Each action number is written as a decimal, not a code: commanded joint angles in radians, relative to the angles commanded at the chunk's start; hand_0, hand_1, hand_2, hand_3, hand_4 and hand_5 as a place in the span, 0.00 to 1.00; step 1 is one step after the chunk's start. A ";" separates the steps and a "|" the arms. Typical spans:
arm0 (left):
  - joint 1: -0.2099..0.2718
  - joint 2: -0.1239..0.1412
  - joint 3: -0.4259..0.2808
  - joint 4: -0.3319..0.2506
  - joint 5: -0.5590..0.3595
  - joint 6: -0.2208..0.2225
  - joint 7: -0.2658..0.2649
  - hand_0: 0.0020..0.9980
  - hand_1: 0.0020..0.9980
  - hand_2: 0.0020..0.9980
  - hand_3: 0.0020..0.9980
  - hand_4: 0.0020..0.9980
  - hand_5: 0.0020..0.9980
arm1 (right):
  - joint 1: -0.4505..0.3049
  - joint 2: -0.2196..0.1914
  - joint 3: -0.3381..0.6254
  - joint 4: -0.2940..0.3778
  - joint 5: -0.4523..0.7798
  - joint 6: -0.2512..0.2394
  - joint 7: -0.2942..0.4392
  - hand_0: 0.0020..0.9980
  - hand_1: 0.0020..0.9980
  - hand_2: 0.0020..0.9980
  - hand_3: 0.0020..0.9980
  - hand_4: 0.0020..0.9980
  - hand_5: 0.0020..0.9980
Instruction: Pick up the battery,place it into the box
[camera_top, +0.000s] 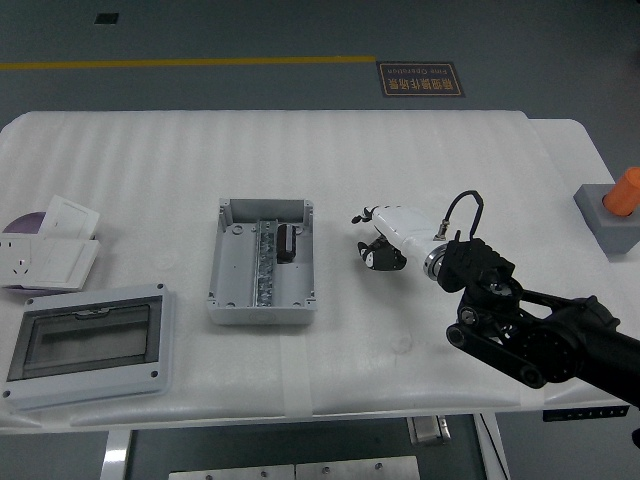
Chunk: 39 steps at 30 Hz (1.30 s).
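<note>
Reaching in from the right, my one visible hand (385, 240) hangs right of the box (261, 262), fingers curled, grasping nothing. Nearer left lies one clear-windowed grey lid (88, 343). One small dark cylindrical battery (287, 241) sits inside the single open grey plastic box, beside its metal rail, on the white padded worktop (300, 160).
</note>
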<state>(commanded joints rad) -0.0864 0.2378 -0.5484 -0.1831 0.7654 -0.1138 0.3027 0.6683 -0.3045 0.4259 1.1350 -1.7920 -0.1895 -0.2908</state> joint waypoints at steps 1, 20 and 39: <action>0.000 0.000 0.000 0.000 0.000 0.000 0.000 0.65 0.67 0.55 0.57 0.52 0.54 | 0.000 -0.001 0.000 0.001 -0.003 0.005 -0.002 0.76 0.81 0.87 0.96 0.71 0.48; -0.001 -0.001 0.005 0.000 -0.007 -0.002 -0.002 0.65 0.67 0.54 0.57 0.51 0.55 | -0.002 0.001 -0.011 -0.019 -0.003 0.008 -0.017 0.85 0.84 0.89 0.99 0.92 0.70; -0.002 0.000 0.021 0.001 -0.027 -0.005 -0.017 0.65 0.67 0.55 0.57 0.49 0.56 | -0.006 0.010 -0.038 -0.041 -0.004 -0.023 -0.011 0.75 0.82 0.87 0.97 0.70 0.45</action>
<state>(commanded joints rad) -0.0879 0.2373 -0.5278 -0.1822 0.7383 -0.1188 0.2860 0.6627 -0.2948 0.3875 1.0940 -1.7962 -0.2123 -0.3022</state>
